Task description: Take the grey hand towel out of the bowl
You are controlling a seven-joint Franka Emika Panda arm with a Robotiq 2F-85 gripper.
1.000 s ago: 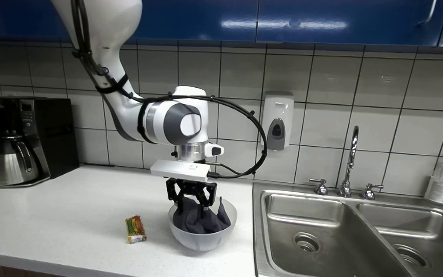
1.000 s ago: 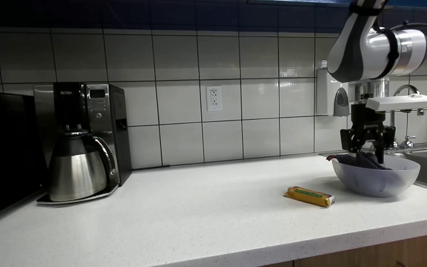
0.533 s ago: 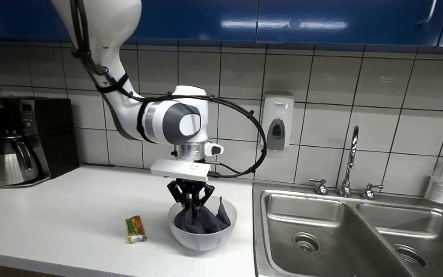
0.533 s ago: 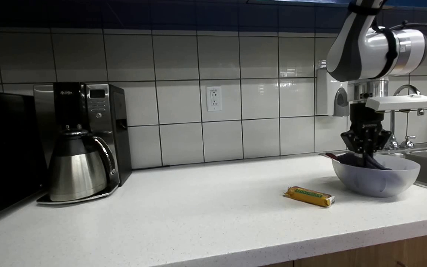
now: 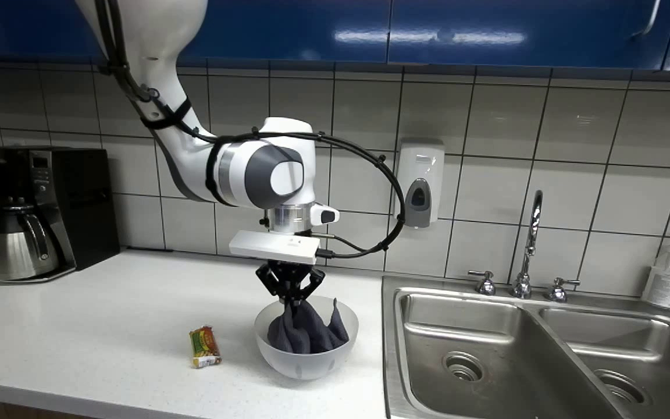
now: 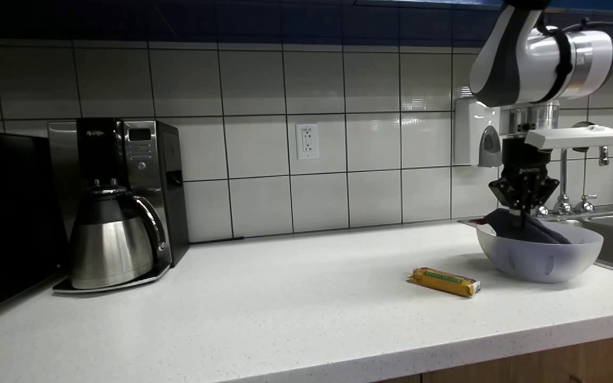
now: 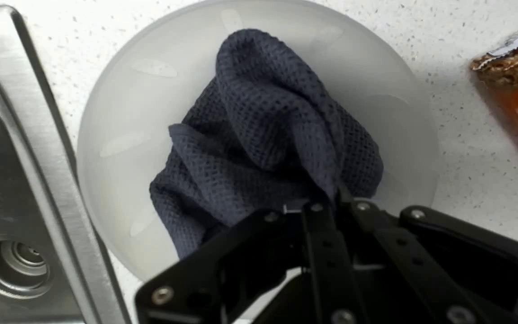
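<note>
The grey hand towel (image 7: 259, 103) lies bunched in a translucent white bowl (image 7: 119, 103), seen from above in the wrist view. My gripper (image 5: 292, 302) is over the bowl, pointing down, its fingers brought together on a fold of the towel. That fold is drawn up into a peak under the fingertips, while the rest of the cloth (image 5: 312, 337) still rests inside the bowl (image 5: 306, 368). In an exterior view the gripper (image 6: 519, 217) pinches the towel (image 6: 532, 231) just above the rim. The fingertips themselves are partly hidden by cloth.
A wrapped snack bar (image 5: 205, 347) lies on the white counter (image 5: 108, 326) beside the bowl. The steel sink (image 5: 392, 349) with its faucet (image 5: 530, 244) borders the bowl's other side. A coffee maker (image 6: 125, 213) stands farther along the counter, and a soap dispenser (image 5: 420, 183) hangs on the wall.
The fingers came together on the towel. Since then the arm has risen a little, pulling a fold of the towel upward. The bowl and snack bar have stayed in place.
</note>
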